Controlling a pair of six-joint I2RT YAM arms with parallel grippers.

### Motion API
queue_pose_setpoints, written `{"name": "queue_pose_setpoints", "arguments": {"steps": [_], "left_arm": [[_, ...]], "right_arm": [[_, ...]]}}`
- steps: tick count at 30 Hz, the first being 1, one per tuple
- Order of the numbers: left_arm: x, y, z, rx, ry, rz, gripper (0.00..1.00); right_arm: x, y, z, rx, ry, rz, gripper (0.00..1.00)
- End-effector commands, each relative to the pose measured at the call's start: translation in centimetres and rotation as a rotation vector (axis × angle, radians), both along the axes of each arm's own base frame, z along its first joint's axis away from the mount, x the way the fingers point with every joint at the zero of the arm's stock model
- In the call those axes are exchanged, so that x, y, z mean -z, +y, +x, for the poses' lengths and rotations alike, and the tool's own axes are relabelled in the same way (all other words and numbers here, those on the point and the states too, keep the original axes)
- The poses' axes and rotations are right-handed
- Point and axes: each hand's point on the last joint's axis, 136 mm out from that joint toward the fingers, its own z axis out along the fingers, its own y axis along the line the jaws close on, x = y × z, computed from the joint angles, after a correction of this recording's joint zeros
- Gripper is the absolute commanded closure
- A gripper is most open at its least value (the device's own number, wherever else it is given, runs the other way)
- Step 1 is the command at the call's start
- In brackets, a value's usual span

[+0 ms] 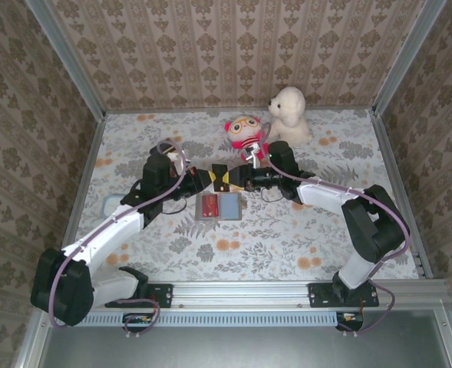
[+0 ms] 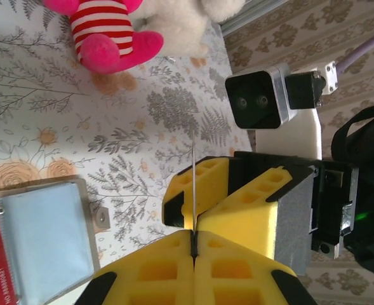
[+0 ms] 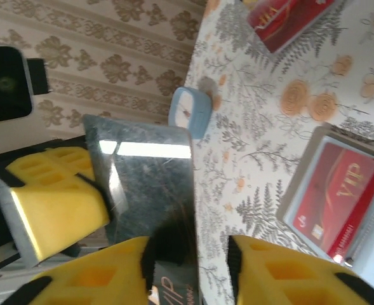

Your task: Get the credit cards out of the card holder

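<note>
Floral-print tabletop btwn patterned walls: black card held up above the open card holder.

Nearest the bases, the card holder [image 1: 229, 207] is laid open and flat at table ctr, w/ a red card [image 1: 208, 204] lodged in its left leaf. That card is judged light, stiff and slick. It is prob. best taken by an exposed edge w/ the holder pinned, or the thin wallet may be dragged along. Just beyond, a black card [image 3: 145, 184] is pinched by the clenched left gripper [image 2: 193, 244]. The right gripper [image 3: 187, 254] is held w/ jaws apart about the card's lower end, and contact there cannot be made out. Farther back, plush toys [image 1: 245, 136] are seen. A second red card [image 3: 288, 19] is cut off by the frame edge, and the table under the wrists is hidden from above.
</note>
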Motion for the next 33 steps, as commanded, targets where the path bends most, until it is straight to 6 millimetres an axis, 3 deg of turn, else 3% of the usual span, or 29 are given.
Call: {"name": "queue_pose_setpoints", "arguments": {"steps": [1,11,18,24,28,33], "left_arm": [[-1.6,-0.5,0.2,0.03,-0.016,-0.083,1.0],[-1.6,-0.8,-0.3,0.065,0.0,-0.125,1.0],[-1.7,-1.3,0.0,0.081,-0.002,-0.148,0.87],[-1.6,-1.5,0.0,0.09,-0.004,-0.153,0.84],[-1.3,-1.4,0.1,0.082,0.0,-0.144,0.87],[-0.8,-1.0,0.3,0.058,0.007,-0.12,0.98]], "right_arm": [[-2.3,0.1,-0.5,-0.037,-0.042,0.075,0.66],[-2.3,0.3,-0.6,-0.05,-0.014,0.1,0.79],[-2.6,1.4,-1.5,-0.103,0.007,0.115,0.79],[-2.3,1.6,-1.6,-0.112,0.014,0.112,0.8],[-2.0,1.6,-1.5,-0.108,0.025,0.106,0.8],[-1.4,1.4,-1.3,-0.095,0.034,0.084,0.77]]}}
